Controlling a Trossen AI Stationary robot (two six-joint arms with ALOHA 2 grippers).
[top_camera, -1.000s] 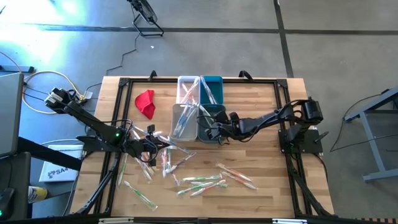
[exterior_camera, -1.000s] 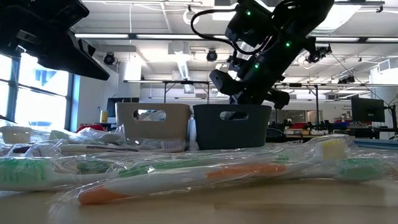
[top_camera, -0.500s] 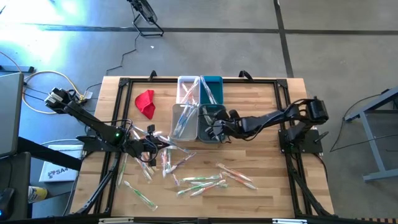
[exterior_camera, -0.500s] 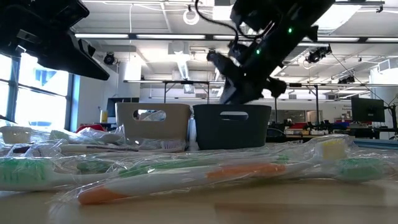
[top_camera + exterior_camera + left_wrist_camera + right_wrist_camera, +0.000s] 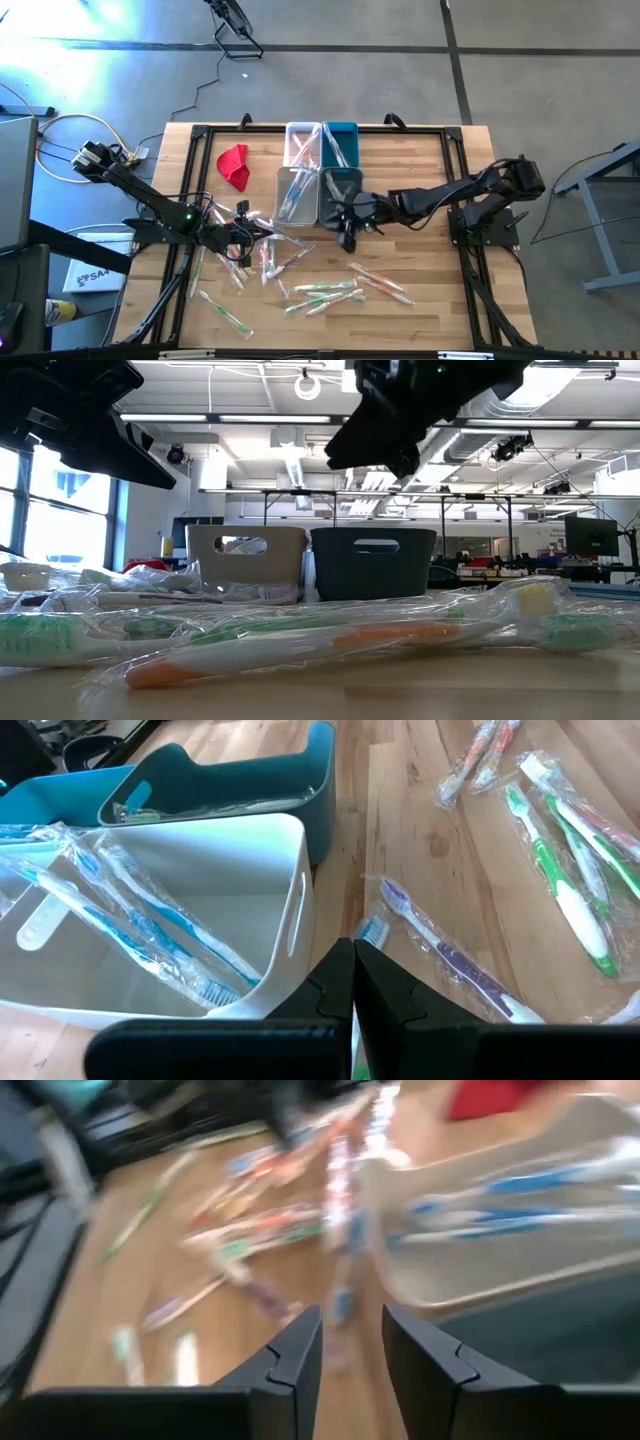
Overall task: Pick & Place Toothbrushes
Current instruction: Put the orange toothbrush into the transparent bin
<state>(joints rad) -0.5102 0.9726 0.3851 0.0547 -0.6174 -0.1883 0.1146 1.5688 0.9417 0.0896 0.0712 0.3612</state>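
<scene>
Wrapped toothbrushes [image 5: 325, 290] lie scattered on the near half of the wooden table, more of them around my left gripper [image 5: 250, 232]. Blue ones lie in the white bin [image 5: 150, 920]; beside it stands the dark teal bin [image 5: 338, 195]. My left gripper [image 5: 352, 982] hovers shut near the white bin's near corner, nothing visible between its fingers. My right gripper [image 5: 347, 238] hangs above the teal bin's near edge; in its wrist view it [image 5: 350, 1355] is open and holds nothing. An orange-handled toothbrush [image 5: 380, 635] lies closest in the low view.
Two more bins, one clear [image 5: 303, 143] and one teal [image 5: 340, 143], stand at the far edge. A red cloth [image 5: 234, 165] lies at the far left. A purple toothbrush [image 5: 450, 960] and green ones [image 5: 570, 870] lie beyond my left gripper. Bare wood shows at the right [image 5: 430, 270].
My right gripper has risen out of the dark teal bin and drawn back toward the table's near edge, rolling and tipping up toward level as it went. My left arm has kept still.
</scene>
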